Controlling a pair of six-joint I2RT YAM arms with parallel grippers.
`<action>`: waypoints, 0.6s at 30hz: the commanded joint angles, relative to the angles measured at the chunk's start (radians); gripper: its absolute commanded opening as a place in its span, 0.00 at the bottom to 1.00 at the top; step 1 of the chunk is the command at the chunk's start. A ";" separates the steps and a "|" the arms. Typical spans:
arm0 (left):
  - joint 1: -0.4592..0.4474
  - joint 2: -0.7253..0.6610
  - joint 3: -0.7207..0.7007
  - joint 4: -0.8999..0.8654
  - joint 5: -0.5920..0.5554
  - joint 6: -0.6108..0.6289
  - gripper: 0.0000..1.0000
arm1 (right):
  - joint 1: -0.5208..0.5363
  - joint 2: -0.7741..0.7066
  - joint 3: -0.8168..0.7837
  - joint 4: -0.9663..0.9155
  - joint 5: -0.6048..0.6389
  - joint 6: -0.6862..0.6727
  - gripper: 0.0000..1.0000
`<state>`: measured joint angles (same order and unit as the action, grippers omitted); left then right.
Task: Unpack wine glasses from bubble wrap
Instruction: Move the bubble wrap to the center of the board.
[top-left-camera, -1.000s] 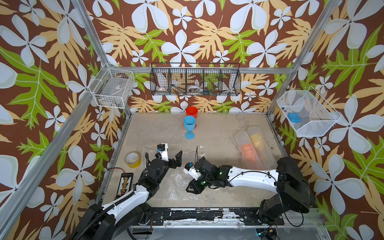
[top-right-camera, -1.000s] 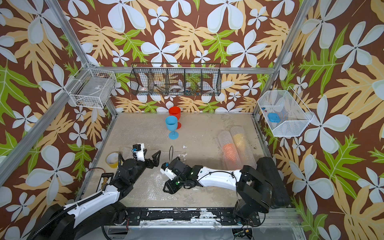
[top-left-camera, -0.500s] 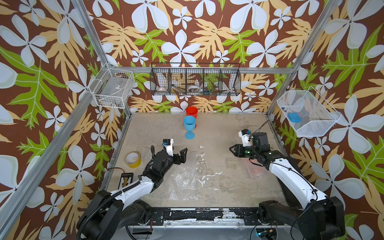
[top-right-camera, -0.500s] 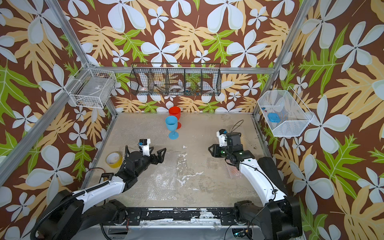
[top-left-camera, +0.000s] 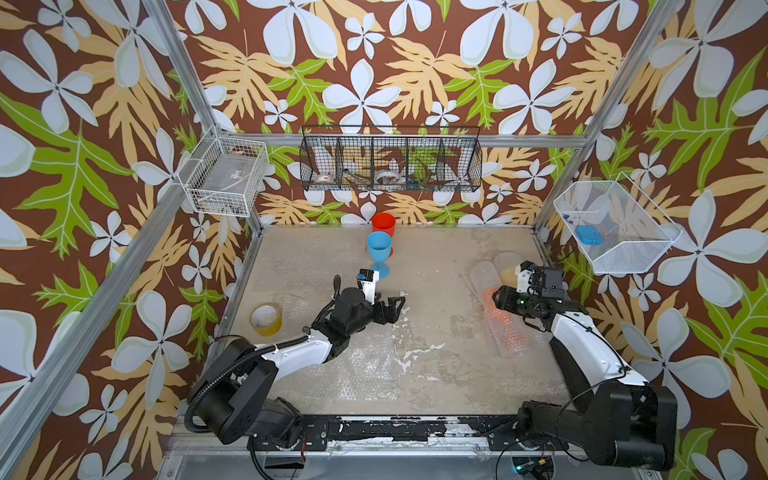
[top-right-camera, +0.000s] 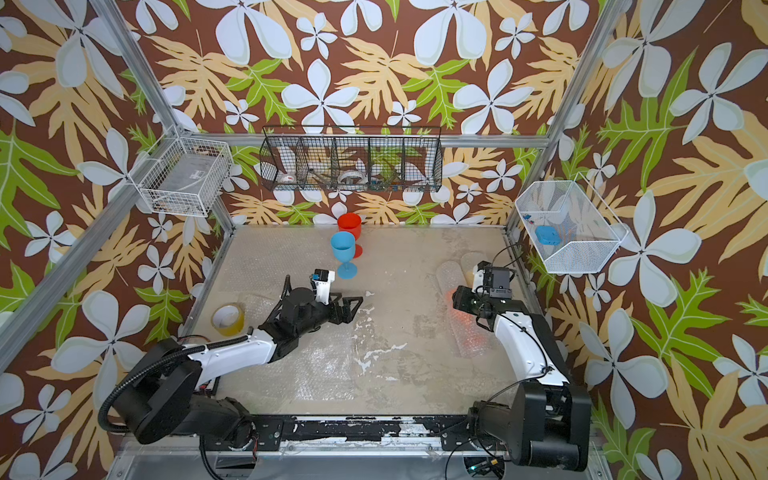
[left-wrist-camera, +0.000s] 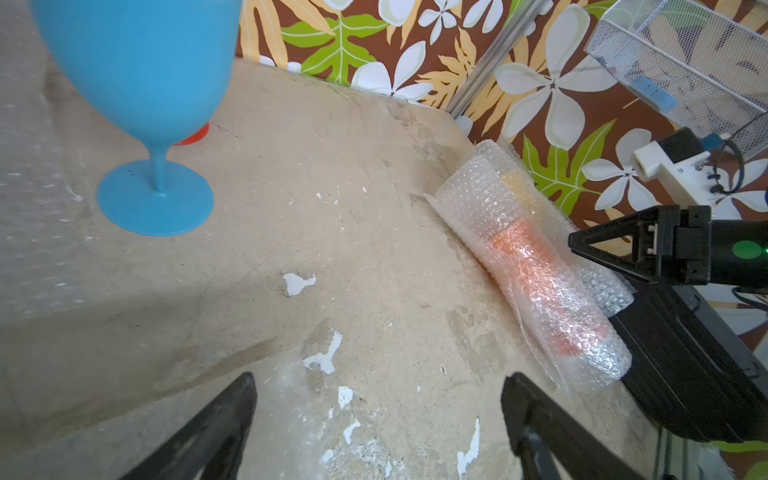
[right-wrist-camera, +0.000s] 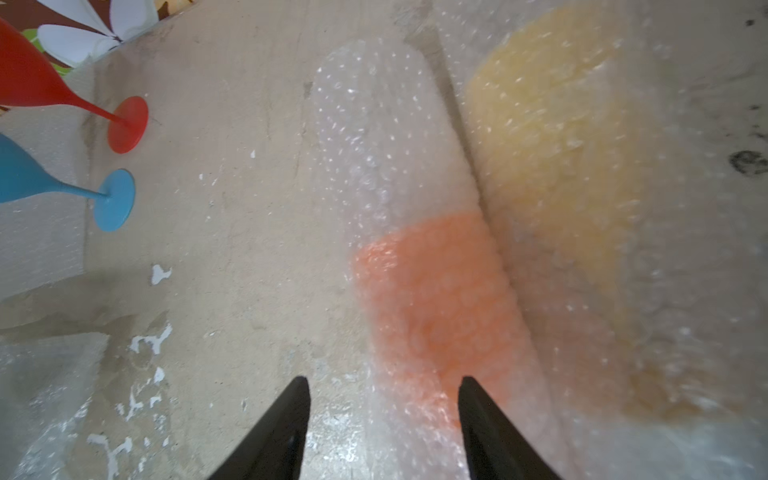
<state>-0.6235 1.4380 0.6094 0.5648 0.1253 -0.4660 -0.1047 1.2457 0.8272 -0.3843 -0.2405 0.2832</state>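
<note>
Red and light blue are already out of their wrapping. The red goblet (top-left-camera: 383, 224) stands upright at the middle of the tabletop's (top-left-camera: 436, 266) back edge. The blue goblet (top-left-camera: 379, 248) stands upright just in front of it, with their feet close together.

The other two wine glasses lie wrapped along the right edge, toward the back right corner. The orange goblet (right-wrist-camera: 432, 299) shows pale through a bubble wrap roll (left-wrist-camera: 536, 270) lying on its side. The yellow goblet (right-wrist-camera: 552, 137) lies in a second roll (top-left-camera: 503, 262), which touches the first on the side nearer the right edge.

The right gripper (right-wrist-camera: 382, 386) hangs low over the orange goblet's roll, its jaws parted a moderate way with nothing clamped between them. One finger is over the bare tabletop just beside the roll and the other is over the roll itself. Whether either fingertip touches the wrap cannot be told.

The left gripper (top-left-camera: 395, 309) hovers over the middle of the tabletop, in front of the blue goblet and apart from it. It points toward the right edge, with its jaws spread wide and empty.

A flat bubble sheet (top-left-camera: 357, 370) lies spread near the middle of the front edge, and another flat sheet (top-left-camera: 291, 257) lies toward the back left corner. A yellowish tape roll (top-left-camera: 266, 319) sits near the left edge. The beige tabletop has white chipped patches around its middle.
</note>
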 joint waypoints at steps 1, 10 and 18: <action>-0.007 0.023 0.018 0.006 0.046 -0.025 0.94 | 0.000 -0.016 -0.001 -0.036 0.122 -0.023 0.69; -0.011 0.041 0.021 0.017 0.082 -0.035 0.94 | 0.024 0.066 0.003 -0.053 0.120 -0.036 0.74; -0.013 0.034 0.018 0.020 0.091 -0.036 0.94 | 0.084 0.149 0.023 -0.051 0.184 -0.032 0.76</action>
<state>-0.6346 1.4754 0.6273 0.5644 0.2001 -0.4946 -0.0257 1.3788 0.8452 -0.4332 -0.0933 0.2543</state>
